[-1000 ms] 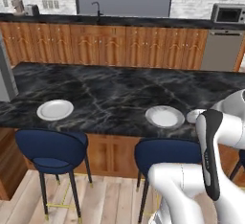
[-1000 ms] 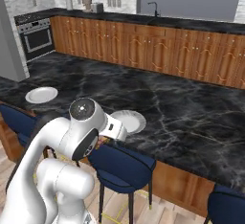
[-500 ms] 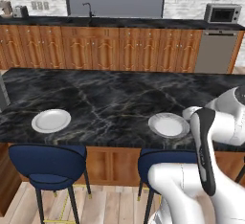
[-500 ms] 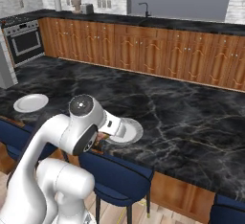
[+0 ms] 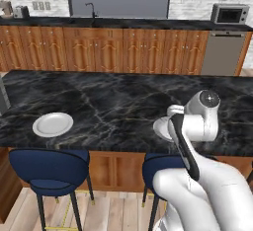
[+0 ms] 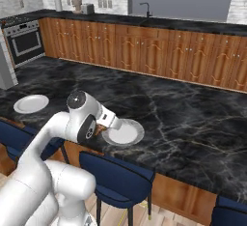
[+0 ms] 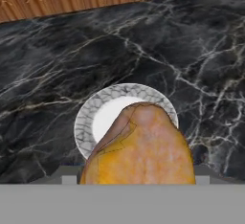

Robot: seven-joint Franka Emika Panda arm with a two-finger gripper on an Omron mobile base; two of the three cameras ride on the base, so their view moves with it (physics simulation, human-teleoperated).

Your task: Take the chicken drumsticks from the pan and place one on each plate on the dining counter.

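Two white plates wait on the dining counter [image 5: 123, 101], and a golden-orange drumstick [image 7: 141, 149] hangs just above the nearer plate [image 7: 103, 117], seen at close range in the hand view. The meat looms so large there that it hides the fingertips; the fingers appear clamped on the drumstick at a fairly wide spread, though the contact itself cannot be seen. From the left base view the arm's wrist covers part of that plate [image 5: 162, 128], while the second plate [image 5: 52, 124] sits well apart, bare, towards the counter's other end.

Judged from this moment, the step in hand is the set-down. Doing it well means bringing the drumstick over the plate's flat centre rather than its raised rim, lowering until the meat nearly rests on the surface, then parting the fingers and lifting straight up so nothing drags. The drumstick is rounded and tapering, so a drop from height could let it roll off the shallow dish onto the slick stone.

Smooth, glossy surfaces dominate: the counter top is black marble threaded with white veins, the plate is white with a grey-veined rim, and shallow with a low lip, and the drumstick's skin looks mottled orange with a darker brown flank. Blue padded stools [image 5: 49, 168] stand under the counter's brown wooden front [image 5: 113, 168]
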